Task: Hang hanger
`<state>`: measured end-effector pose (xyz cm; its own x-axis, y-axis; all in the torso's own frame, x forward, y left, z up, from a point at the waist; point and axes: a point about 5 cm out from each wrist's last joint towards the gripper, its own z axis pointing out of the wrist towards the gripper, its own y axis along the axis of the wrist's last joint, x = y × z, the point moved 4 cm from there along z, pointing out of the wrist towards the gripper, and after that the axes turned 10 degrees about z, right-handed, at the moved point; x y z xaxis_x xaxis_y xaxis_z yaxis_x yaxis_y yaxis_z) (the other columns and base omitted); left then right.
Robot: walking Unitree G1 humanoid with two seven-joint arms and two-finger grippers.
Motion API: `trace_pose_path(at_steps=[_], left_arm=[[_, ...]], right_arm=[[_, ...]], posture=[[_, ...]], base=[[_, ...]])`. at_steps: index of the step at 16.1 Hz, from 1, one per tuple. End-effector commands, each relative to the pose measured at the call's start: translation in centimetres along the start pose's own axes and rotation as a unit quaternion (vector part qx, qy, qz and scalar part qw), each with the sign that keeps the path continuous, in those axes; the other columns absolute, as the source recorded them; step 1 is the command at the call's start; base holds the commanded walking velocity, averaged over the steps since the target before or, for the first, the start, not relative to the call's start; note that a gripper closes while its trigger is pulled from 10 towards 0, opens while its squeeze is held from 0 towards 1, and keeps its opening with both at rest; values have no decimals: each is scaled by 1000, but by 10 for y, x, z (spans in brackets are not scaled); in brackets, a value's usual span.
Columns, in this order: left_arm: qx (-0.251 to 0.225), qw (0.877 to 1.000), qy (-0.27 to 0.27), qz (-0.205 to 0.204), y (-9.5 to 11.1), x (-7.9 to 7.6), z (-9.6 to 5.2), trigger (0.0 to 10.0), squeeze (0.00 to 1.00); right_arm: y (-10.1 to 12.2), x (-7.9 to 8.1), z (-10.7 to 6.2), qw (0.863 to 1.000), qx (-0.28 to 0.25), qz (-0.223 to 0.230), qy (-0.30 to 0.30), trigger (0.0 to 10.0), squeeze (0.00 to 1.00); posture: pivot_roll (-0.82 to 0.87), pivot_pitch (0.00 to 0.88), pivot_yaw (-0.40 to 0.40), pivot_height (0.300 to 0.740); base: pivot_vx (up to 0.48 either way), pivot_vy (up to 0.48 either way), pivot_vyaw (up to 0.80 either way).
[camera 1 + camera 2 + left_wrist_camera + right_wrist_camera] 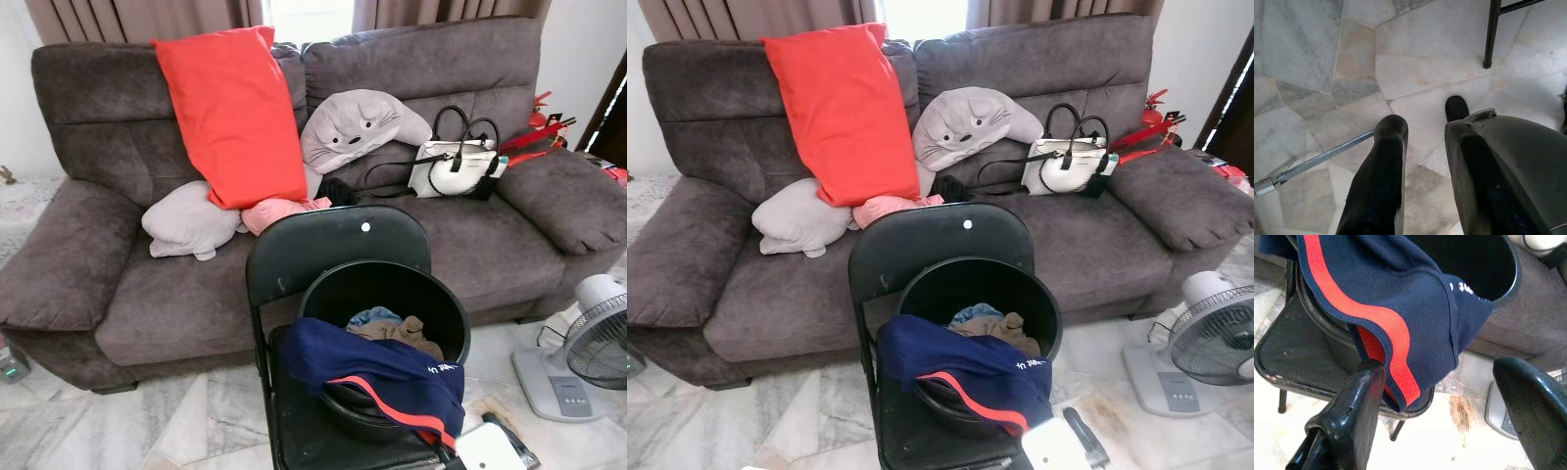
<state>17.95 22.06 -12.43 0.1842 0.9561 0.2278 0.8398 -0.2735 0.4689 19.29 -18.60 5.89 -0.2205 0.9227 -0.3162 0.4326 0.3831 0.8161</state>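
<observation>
A black bucket (392, 294) is seen on a black folding chair (323, 245), with a navy garment (377, 372) draped over its rim at 6 o'clock. The right gripper (1449, 406) is spread wide beside the garment. The left gripper (1422, 147) is parted over the marble floor (1312, 54). The hanger's place cannot be told.

Blk bucket (323, 294) w/ navy shirt (377, 377) on chair (333, 240), sofa (98, 284) behind.

Sofa (147, 284) w/ red cushion (232, 113), white bag (456, 168); fan (593, 348) nr chair (333, 245).
</observation>
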Motion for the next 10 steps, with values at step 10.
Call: trace_pose_path(at_steps=[10], left_arm=[[12,1000,-5,-4,-7,-2,-1,10000,0]], right_arm=[[-11,-9,12,998,2,-9,-55,10000,0]], posture=[[-131,55,43,740]], base=[[0,0,0]])
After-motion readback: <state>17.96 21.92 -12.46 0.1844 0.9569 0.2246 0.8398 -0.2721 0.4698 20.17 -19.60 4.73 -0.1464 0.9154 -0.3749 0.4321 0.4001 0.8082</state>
